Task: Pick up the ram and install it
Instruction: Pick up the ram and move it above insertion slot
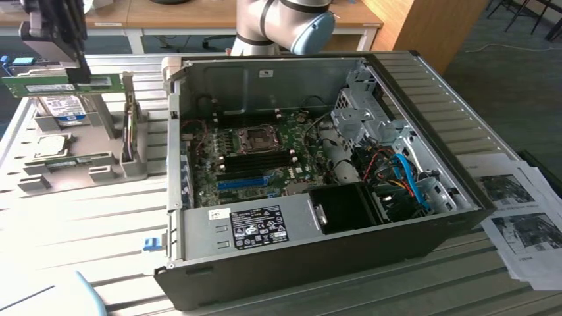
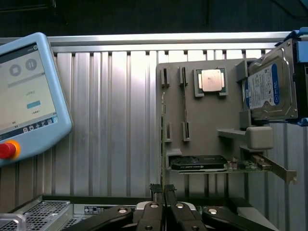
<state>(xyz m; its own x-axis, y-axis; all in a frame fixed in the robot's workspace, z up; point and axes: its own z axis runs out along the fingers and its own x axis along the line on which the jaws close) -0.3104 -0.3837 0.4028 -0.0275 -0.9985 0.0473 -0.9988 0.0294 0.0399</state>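
The gripper [image 1: 79, 77] is clamping the ram [image 1: 52, 84] above the parts tray [image 1: 83, 141], at ten o'clock from the open computer case [image 1: 307, 263], so pickup is looking done while installation is remaining undone.

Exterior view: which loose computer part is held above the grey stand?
The ram, the long green stick in the gripper; hard drive and CPU rest on the stand.

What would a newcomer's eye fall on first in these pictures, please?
Probably the open computer case, its motherboard exposed, in the middle of the exterior view. Next, the green ram held in the jaws above the grey parts holder at that view's left. In the wrist view, the blue-edged teach pendant stands out too.
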